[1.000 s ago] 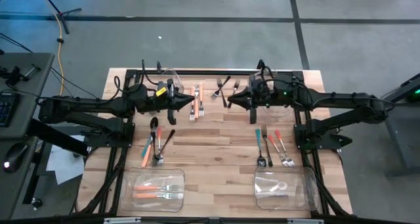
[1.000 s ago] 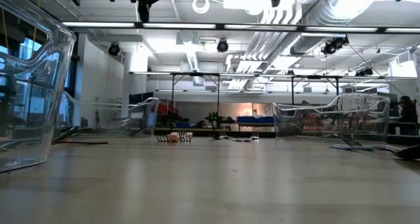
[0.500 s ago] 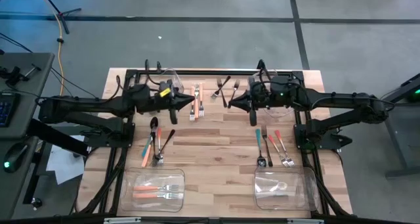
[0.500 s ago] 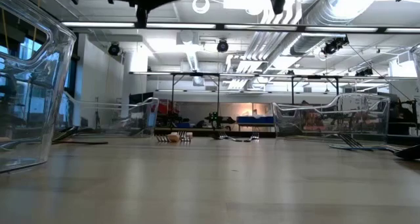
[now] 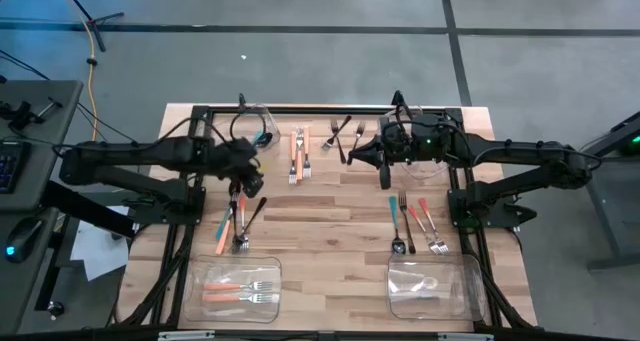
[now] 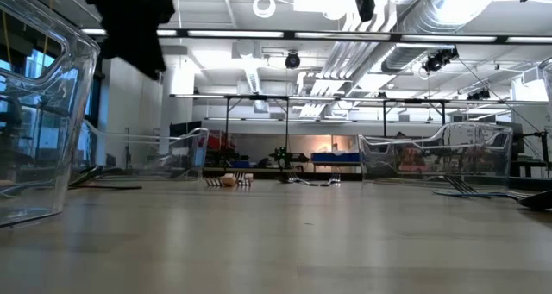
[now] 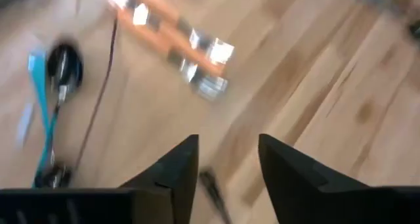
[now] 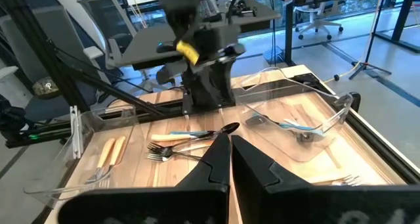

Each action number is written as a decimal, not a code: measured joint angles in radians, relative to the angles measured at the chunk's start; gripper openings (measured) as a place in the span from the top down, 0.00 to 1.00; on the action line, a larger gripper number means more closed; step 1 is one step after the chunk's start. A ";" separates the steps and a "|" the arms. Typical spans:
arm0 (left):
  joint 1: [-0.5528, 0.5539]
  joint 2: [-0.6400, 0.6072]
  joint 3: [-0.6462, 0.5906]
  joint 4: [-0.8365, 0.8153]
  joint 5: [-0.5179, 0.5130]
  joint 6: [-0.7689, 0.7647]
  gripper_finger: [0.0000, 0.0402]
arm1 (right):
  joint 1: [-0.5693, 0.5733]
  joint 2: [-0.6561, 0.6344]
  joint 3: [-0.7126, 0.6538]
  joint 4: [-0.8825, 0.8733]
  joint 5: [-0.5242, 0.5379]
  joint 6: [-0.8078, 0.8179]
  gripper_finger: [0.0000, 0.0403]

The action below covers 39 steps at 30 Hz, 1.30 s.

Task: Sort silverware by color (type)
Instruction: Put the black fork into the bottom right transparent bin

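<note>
1. While the left gripper [image 7: 226, 165] hangs over the table's [image 5: 330, 216] left side above a mixed cluster of silverware [image 5: 238, 219], its fingers [image 7: 176, 168] stand apart with bare wood between them, holding nothing.
2. Right gripper [image 5: 386, 171] sits behind the right-hand utensil group [image 5: 415, 224], its fingers [image 8: 216, 161] pressed together and empty.
3. Orange-handled forks [image 5: 299, 153] lie at the back centre; more orange ones rest in the near left bin [image 5: 200, 284].

Matt wood table [image 5: 330, 211], clear glossy plastic bins [image 5: 236, 288].
</note>
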 joint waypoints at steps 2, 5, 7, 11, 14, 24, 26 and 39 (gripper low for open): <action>-0.023 0.005 -0.025 -0.011 0.000 -0.046 0.59 | -0.001 0.000 0.000 0.000 0.000 0.000 1.00; -0.059 0.008 -0.069 0.001 0.001 -0.109 0.58 | -0.001 0.000 0.000 0.000 0.000 0.000 1.00; -0.081 0.026 -0.092 0.007 0.017 -0.148 0.58 | -0.001 0.000 0.000 -0.003 0.000 0.000 1.00; -0.119 0.076 -0.133 0.011 0.081 -0.202 0.59 | -0.001 0.000 0.000 -0.011 0.000 0.002 1.00; -0.148 0.141 -0.139 0.009 0.099 -0.221 0.59 | -0.001 0.000 0.000 -0.011 0.000 0.002 1.00; -0.206 0.364 -0.139 0.034 0.103 -0.291 0.59 | -0.001 0.000 0.000 -0.019 0.001 0.018 1.00; -0.214 0.400 -0.139 0.034 0.103 -0.295 0.59 | -0.001 0.000 0.000 -0.020 0.001 0.018 1.00; -0.220 0.537 -0.138 0.078 0.140 -0.300 0.59 | -0.001 0.000 0.000 -0.041 0.001 0.018 1.00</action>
